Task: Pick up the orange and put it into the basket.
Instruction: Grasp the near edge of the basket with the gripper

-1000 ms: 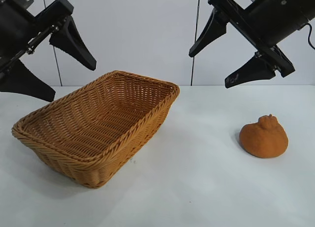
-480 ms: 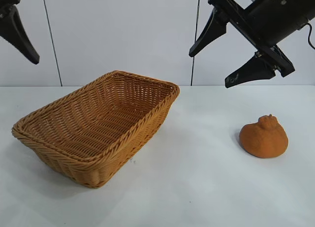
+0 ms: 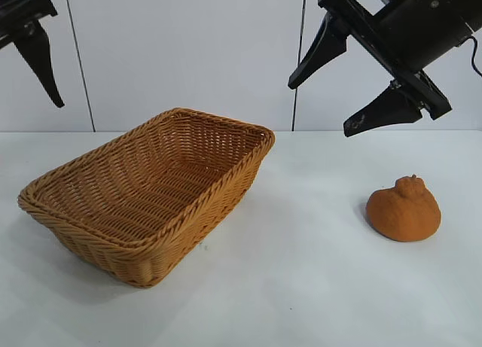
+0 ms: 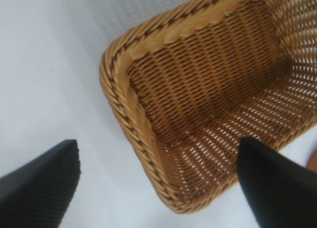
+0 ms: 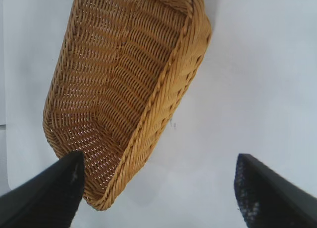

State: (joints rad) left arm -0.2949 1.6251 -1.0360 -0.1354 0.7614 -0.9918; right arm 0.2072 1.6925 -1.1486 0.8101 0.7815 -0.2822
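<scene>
The orange (image 3: 404, 208), lumpy with a knob on top, lies on the white table at the right, apart from the basket. The tan wicker basket (image 3: 226, 175) stands empty at the left; it also shows in the left wrist view (image 4: 117, 97) and the right wrist view (image 5: 159, 113). My right gripper (image 3: 318, 108) hangs open high above the table, up and to the left of the orange; its wrist view (image 5: 158, 156) shows its jaws wide apart. My left gripper (image 4: 158, 141) is open, high above the basket's left end. Only one of its fingers (image 3: 36, 50) shows in the exterior view.
The white table (image 3: 301, 287) lies between the basket and the orange. A pale panelled wall (image 3: 196, 53) stands behind the table.
My left gripper has risen and swung toward the upper left, mostly out of the exterior view. The right gripper, the orange and the basket have stayed put.
</scene>
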